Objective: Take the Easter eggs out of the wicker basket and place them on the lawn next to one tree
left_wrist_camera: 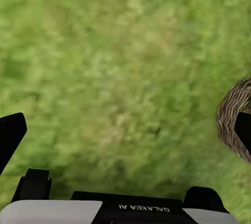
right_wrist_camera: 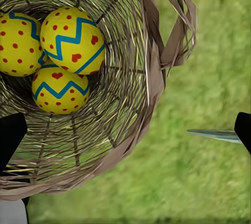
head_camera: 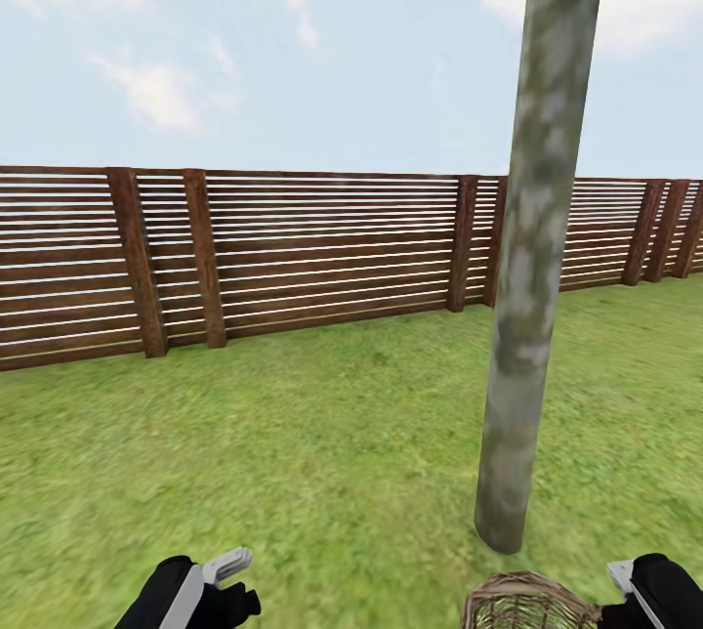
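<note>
Grass [head_camera: 293, 434] runs to a slat fence [head_camera: 312, 253], with the tree [head_camera: 532, 297] rising just beyond the basket [right_wrist_camera: 130, 130]. All three eggs [right_wrist_camera: 70, 38] sit clustered inside the basket, near the tree's foot. Left gripper [left_wrist_camera: 123, 130] hangs spread and empty over grass beside the basket; right gripper [right_wrist_camera: 125, 130], also spread, hovers over the rim. A descent there could snag the wicker and tip the basket.

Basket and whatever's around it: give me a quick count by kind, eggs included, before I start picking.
Eggs: 3, all in the basket
Baskets: 1
Trees: 1, trunk standing just behind the basket
Total: 5
</note>
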